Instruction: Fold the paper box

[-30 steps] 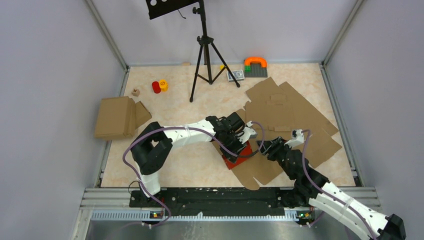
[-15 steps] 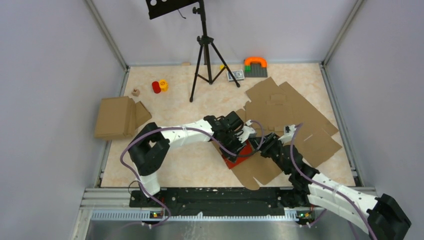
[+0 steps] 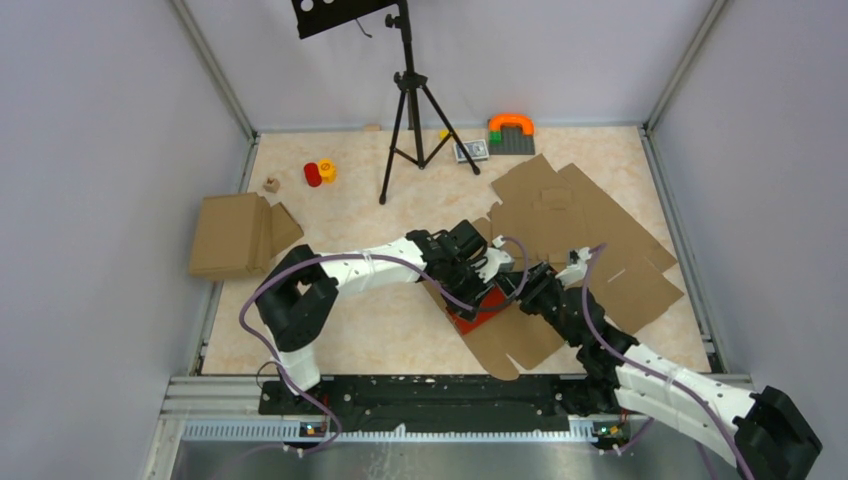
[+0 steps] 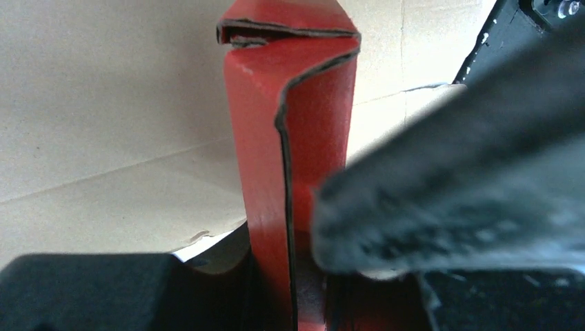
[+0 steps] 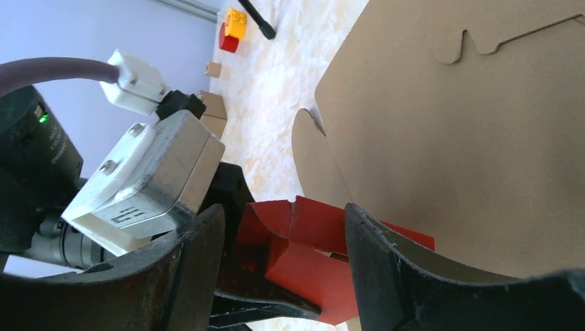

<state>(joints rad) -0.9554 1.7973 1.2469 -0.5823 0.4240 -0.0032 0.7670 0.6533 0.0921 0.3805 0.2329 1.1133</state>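
Observation:
The paper box (image 3: 475,312) is bright red thin card, partly folded, lying on the near edge of a brown cardboard sheet. My left gripper (image 3: 483,283) is shut on it; in the left wrist view the red box (image 4: 290,138) stands upright out of the left gripper (image 4: 296,296), its top flaps bent over. My right gripper (image 3: 525,290) comes in from the right, open. In the right wrist view, the right gripper (image 5: 284,221) has one dark finger left of the red box (image 5: 331,265) and the other overlapping it. One right finger (image 4: 455,186) shows blurred beside the box.
Large flat brown cardboard cut-outs (image 3: 575,235) cover the right half of the table. A folded brown cardboard box (image 3: 235,235) lies at the left edge. A tripod (image 3: 410,110) stands at the back, with red and yellow pieces (image 3: 318,173) and toy blocks (image 3: 511,132) nearby.
My right gripper has moved left up to the red box and its jaws have spread wider. The left gripper has kept its hold and stayed in place.

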